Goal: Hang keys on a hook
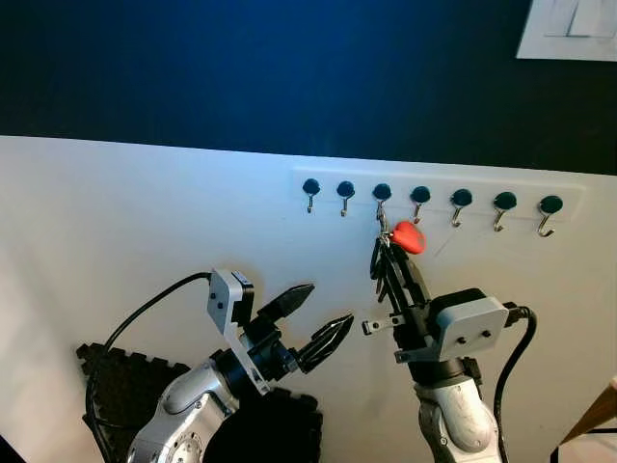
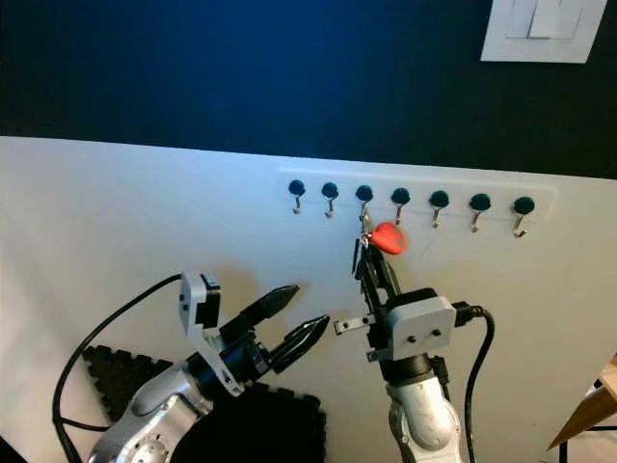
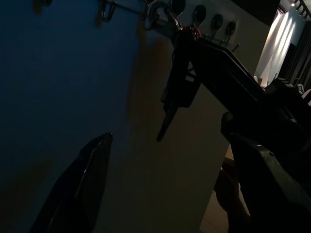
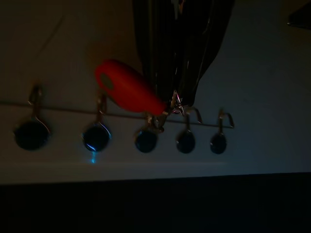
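A rail of several small hooks (image 1: 461, 203) runs along the white wall panel. The bunch of dark keys (image 1: 380, 262) with a red tag (image 1: 409, 236) hangs just under the third hook from the left (image 1: 382, 196). My right gripper (image 1: 393, 270) reaches up from below, shut on the keys. In the right wrist view the key ring (image 4: 158, 121) touches that hook beside the red tag (image 4: 127, 87); whether it is looped over I cannot tell. My left gripper (image 1: 328, 304) stands open, lower and to the left, with nothing in it. The keys (image 3: 179, 82) dangle ahead of it.
The other hooks on the rail are bare. The wall above the white panel is dark blue, with a white switch plate (image 1: 569, 29) at the top right. A black foam mat (image 1: 116, 381) lies at the lower left; a wooden edge (image 1: 593, 417) shows at the lower right.
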You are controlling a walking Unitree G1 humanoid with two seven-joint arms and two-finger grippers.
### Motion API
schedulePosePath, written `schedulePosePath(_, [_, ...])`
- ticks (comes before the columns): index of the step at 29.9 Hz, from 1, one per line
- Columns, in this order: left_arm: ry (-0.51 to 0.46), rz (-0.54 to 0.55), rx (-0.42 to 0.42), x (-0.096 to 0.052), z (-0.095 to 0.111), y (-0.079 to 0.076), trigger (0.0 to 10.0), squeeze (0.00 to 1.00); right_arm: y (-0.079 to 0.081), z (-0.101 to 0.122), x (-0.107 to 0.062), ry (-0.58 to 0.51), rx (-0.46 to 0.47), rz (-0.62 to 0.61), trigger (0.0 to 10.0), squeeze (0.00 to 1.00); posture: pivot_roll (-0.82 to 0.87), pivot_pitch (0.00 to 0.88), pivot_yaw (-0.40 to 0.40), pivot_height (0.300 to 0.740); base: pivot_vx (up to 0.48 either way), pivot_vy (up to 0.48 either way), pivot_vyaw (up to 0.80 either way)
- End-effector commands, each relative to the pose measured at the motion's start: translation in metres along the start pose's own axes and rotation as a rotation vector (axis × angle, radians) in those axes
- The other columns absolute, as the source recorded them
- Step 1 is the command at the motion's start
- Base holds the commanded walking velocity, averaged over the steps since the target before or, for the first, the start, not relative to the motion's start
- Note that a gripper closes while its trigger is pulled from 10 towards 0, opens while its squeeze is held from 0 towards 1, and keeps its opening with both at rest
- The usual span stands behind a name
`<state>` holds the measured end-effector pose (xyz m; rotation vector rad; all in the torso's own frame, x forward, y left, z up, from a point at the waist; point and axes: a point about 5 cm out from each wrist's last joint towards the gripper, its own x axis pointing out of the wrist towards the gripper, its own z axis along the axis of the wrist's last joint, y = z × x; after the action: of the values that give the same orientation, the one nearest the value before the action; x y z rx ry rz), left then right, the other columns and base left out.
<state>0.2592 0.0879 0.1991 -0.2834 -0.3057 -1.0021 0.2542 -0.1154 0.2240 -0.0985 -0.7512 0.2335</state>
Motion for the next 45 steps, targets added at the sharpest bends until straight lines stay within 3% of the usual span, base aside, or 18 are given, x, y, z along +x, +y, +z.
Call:
schedulePosePath(1, [0.011, 0.002, 0.014, -0.002, 0.002, 0.002, 10.0, 0.00, 0.003, 0.001, 0.001, -0.001, -0.006, 0.022, 10.0, 0.00, 0.05, 0.044, 0.039, 0.740, 0.000, 0.000, 0.00])
schedulePosePath(14, [0.014, 0.002, 0.010, -0.002, 0.001, 0.002, 10.0, 0.00, 0.001, -0.011, -0.003, 0.091, -0.065, 0.028, 10.0, 0.00, 0.05, 0.049, 0.040, 0.740, 0.000, 0.000, 0.00])
schedulePosePath(30, [0.017, 0.004, 0.009, -0.002, 0.000, 0.002, 10.0, 0.00, 0.003, -0.028, -0.011, 0.214, -0.075, 0.057, 10.0, 0.00, 0.05, 0.050, 0.039, 0.740, 0.000, 0.000, 0.00])
schedulePosePath(31, [0.016, 0.004, 0.009, -0.002, 0.000, 0.002, 10.0, 0.00, 0.003, -0.028, -0.012, 0.217, -0.075, 0.057, 10.0, 0.10, 0.05, 0.050, 0.039, 0.740, 0.000, 0.000, 0.00])
schedulePosePath(32, [0.015, 0.003, 0.008, -0.002, 0.001, 0.002, 10.0, 0.00, 0.003, -0.028, -0.012, 0.214, -0.070, 0.057, 10.0, 0.81, 0.05, 0.050, 0.040, 0.740, 0.000, 0.000, 0.00])
schedulePosePath(33, [0.015, 0.003, 0.008, -0.002, 0.001, 0.002, 10.0, 0.00, 0.003, -0.028, -0.012, 0.214, -0.070, 0.057, 10.0, 0.81, 0.05, 0.050, 0.040, 0.740, 0.000, 0.000, 0.00])
schedulePosePath(34, [0.013, 0.002, 0.008, -0.002, 0.001, 0.002, 10.0, 0.00, 0.003, -0.027, -0.011, 0.209, -0.068, 0.056, 10.0, 1.00, 0.05, 0.050, 0.040, 0.740, 0.000, 0.000, 0.00])
schedulePosePath(38, [0.012, 0.000, 0.006, -0.002, 0.001, 0.002, 10.0, 0.00, 0.002, -0.026, -0.011, 0.204, -0.073, 0.048, 10.0, 1.00, 0.05, 0.049, 0.042, 0.740, 0.000, 0.000, 0.00])
schedulePosePath(39, [0.012, -0.001, 0.005, -0.002, 0.001, 0.001, 10.0, 0.00, 0.002, -0.027, -0.011, 0.206, -0.078, 0.044, 10.0, 0.84, 0.05, 0.049, 0.042, 0.740, 0.000, 0.000, 0.00])
schedulePosePath(40, [0.012, -0.001, 0.005, -0.002, 0.001, 0.001, 10.0, 0.00, 0.002, -0.027, -0.011, 0.206, -0.078, 0.044, 10.0, 0.84, 0.05, 0.049, 0.042, 0.740, 0.000, 0.000, 0.00])
schedulePosePath(41, [0.012, -0.003, 0.003, -0.002, 0.001, 0.001, 10.0, 0.00, 0.002, -0.027, -0.012, 0.209, -0.081, 0.041, 10.0, 0.24, 0.05, 0.049, 0.041, 0.740, 0.000, 0.000, 0.00])
schedulePosePath(42, [0.013, -0.005, 0.001, -0.002, 0.000, 0.001, 10.0, 0.00, 0.001, -0.030, -0.016, 0.223, -0.083, 0.039, 10.0, 0.00, 0.05, 0.050, 0.041, 0.740, 0.000, 0.000, 0.00])
schedulePosePath(44, [0.013, -0.006, -0.001, -0.001, 0.000, 0.001, 10.0, 0.00, 0.001, -0.032, -0.018, 0.233, -0.084, 0.038, 10.0, 0.00, 0.05, 0.050, 0.041, 0.740, 0.000, 0.000, 0.00])
schedulePosePath(45, [0.025, -0.010, -0.003, -0.002, -0.002, 0.000, 10.0, 0.00, -0.001, -0.045, -0.036, 0.309, -0.073, 0.023, 10.0, 0.00, 0.05, 0.049, 0.040, 0.740, 0.000, 0.000, 0.00])
